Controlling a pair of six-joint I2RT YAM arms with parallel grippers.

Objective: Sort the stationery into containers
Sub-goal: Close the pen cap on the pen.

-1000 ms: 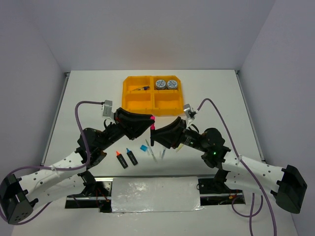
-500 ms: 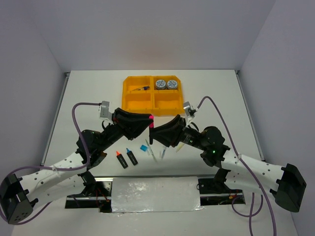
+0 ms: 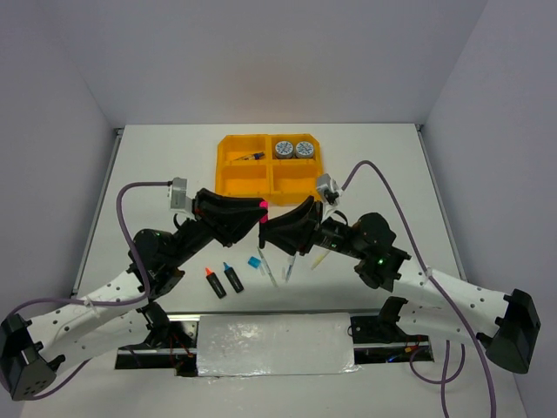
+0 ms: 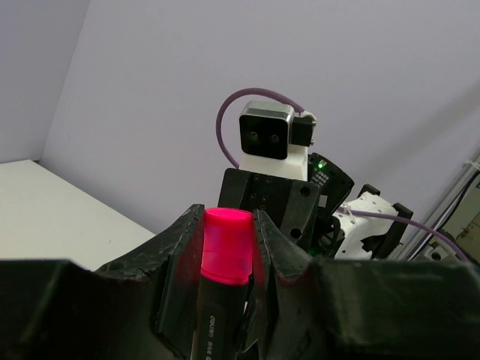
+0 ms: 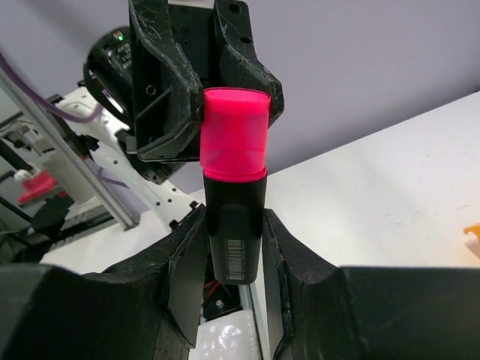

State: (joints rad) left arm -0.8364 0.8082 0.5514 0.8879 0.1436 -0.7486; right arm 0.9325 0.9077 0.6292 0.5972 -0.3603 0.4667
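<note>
Pink-capped black highlighter (image 5: 233,191), mid-frame: light, stiff, smooth plastic, likely slippery. Pinched at cap by left tool (image 4: 226,225), at barrel by right tool (image 5: 232,234); barrel grip safer, probably.

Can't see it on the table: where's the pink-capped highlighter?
The pink-capped highlighter hangs mid-air, top view centre, left gripper on its cap, right gripper on its body, just short of the orange tray.

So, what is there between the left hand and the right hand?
A pink-capped highlighter spans that gap: the left hand grips its cap, the right hand its black body. Both wrist views show it.
</note>
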